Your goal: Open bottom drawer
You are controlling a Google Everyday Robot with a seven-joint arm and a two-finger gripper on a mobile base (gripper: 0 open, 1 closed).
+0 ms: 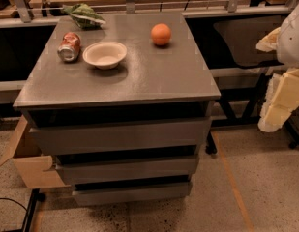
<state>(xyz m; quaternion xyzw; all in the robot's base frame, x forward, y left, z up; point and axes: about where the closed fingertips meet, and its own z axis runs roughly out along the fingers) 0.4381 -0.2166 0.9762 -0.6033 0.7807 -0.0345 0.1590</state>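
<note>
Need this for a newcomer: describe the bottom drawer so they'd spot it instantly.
Find the grey cabinet holding a bowl, can and orange; the claw is at the view's right edge. Of the three flat drawer fronts stacked down its face, the bottom drawer is the lowest, nearest the floor, and smallest-looking.

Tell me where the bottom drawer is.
The bottom drawer is lowest on the cabinet, near the floor, under the middle drawer; the gripper hangs apart at the camera view's right edge.

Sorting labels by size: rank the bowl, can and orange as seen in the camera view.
1. bowl, largest.
2. can and orange look alike; the orange sits farther back, so unranked.
The tool is at the right edge.
</note>
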